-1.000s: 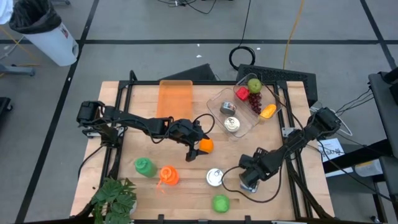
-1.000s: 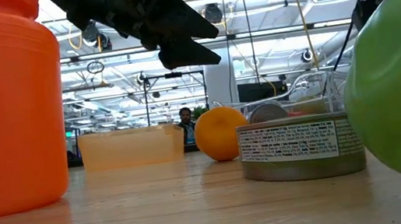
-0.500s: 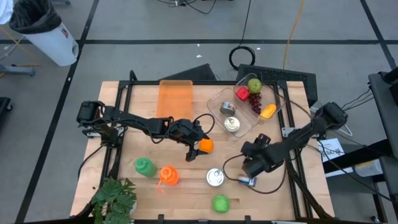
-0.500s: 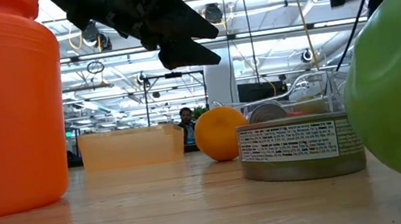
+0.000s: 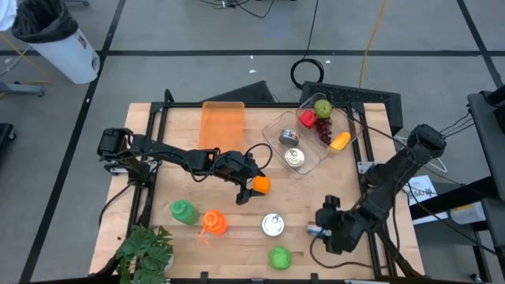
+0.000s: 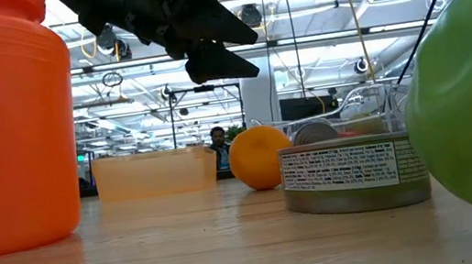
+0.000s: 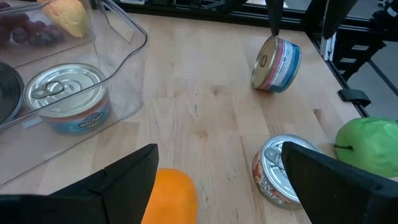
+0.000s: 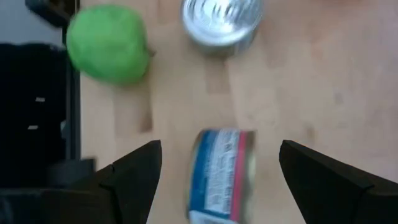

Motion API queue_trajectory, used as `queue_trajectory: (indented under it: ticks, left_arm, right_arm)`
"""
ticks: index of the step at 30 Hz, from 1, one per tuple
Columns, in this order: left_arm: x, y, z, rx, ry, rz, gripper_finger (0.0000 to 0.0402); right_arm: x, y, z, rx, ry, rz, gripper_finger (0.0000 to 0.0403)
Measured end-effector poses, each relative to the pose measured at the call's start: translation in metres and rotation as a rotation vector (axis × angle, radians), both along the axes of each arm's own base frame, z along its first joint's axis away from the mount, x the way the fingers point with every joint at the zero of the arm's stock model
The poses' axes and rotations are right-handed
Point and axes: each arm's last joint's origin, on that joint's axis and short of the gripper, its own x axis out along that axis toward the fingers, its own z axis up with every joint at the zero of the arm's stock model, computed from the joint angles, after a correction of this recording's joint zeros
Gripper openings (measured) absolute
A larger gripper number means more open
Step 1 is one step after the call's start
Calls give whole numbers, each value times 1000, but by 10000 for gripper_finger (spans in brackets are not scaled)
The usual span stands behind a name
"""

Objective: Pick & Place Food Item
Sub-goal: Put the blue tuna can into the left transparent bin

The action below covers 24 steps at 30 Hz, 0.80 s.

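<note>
Right gripper [image 5: 318,231] moved toward the counter's near edge, jaws wide, empty, over the tipped can [image 5: 315,230]. Left gripper [image 5: 247,192] open above the orange [image 5: 261,184]. Clear bin [image 5: 278,128] partly filled; both items still unpicked.

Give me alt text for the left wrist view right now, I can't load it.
The left gripper hangs open over the wooden table, its two dark fingers apart, with the orange between them. Beyond stand an upright can, a green apple and a blue-labelled can on its side; a clear container holds another can.
</note>
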Motion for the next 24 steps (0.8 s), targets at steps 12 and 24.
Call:
queue_trajectory:
  ticks: [12,24]
  left_arm:
    - [1,0,1,-26,-7,16,351]
    - [2,0,3,-109,-11,62,351]
  right_arm:
    - [-5,18,-51,-138,253,-63,308]
    - [-6,18,-51,-185,233,13,176]
